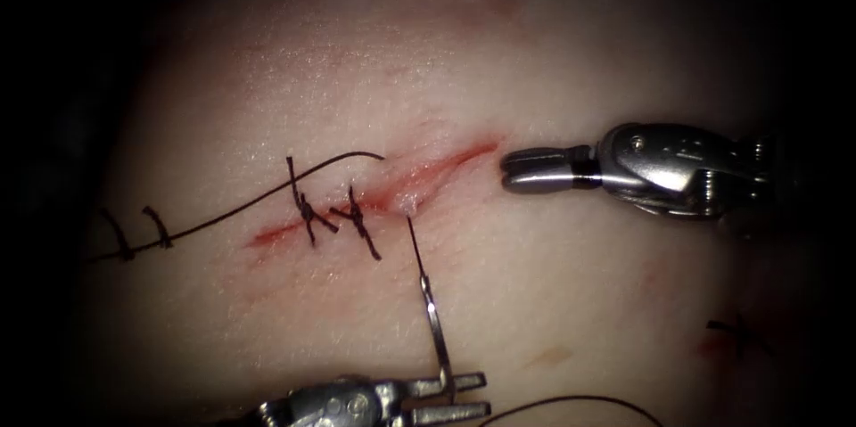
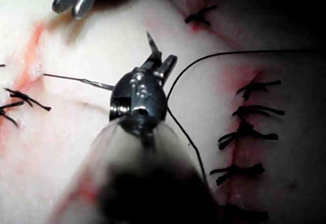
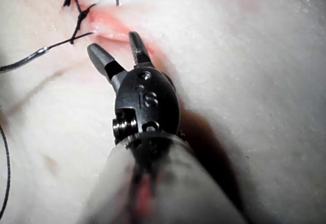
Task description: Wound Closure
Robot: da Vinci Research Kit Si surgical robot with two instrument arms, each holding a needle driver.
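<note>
Needle's out of the tissue, only its tail thread coming from the cut (image 1: 392, 195) lip next to the last stitch (image 1: 358, 222), long axis running back to my left pincer (image 1: 464, 396), clamped near its tip. My right pincer (image 1: 526, 168) sits slightly parted at the cut's far end, holding nothing, farther off.

The tissue (image 1: 571, 302) looks soft, pale and a bit shiny, with a fine bumpy skin like wet dough. Along the cut (image 1: 419, 179) it is wetter and glossier, with thin red fluid (image 1: 276, 233) smeared on it. The needle (image 1: 434, 316) is thin, smooth, shiny metal. The thread (image 1: 232, 213) is dark and matt, like stiff string, and the knots (image 1: 308, 210) by the cut look rough and bristly. The left hand (image 1: 465, 395) and the right hand (image 1: 526, 168) are hard grey metal, polished and bright, and the right hand has a dark matt band behind its jaws.
</note>
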